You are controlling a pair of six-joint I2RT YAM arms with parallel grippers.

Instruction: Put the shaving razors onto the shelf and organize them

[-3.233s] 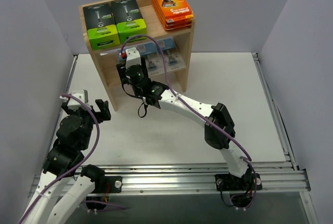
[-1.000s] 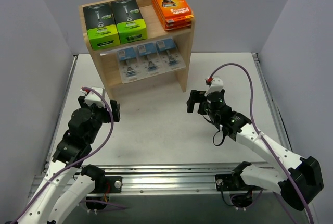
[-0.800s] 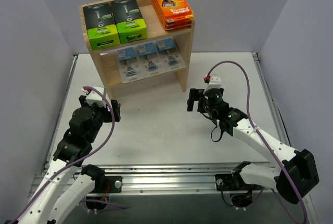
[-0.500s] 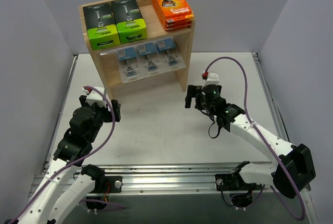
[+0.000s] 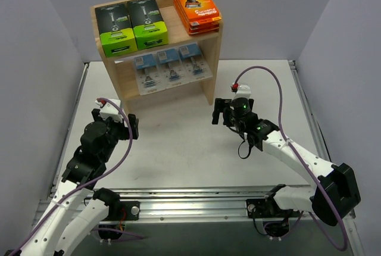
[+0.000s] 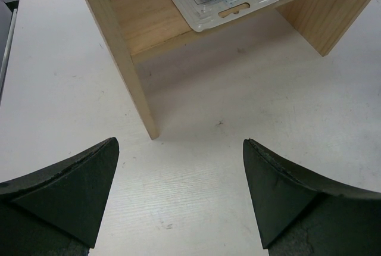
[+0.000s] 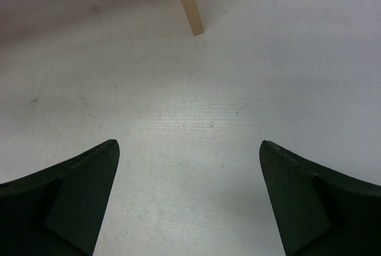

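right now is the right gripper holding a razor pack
No, the right gripper is open, and only the white table shows between its jaws.

Lab test cell: white table (image 5: 178, 155), plain grey partition walls (image 5: 47, 41), aluminium mounting rail (image 5: 196, 202).
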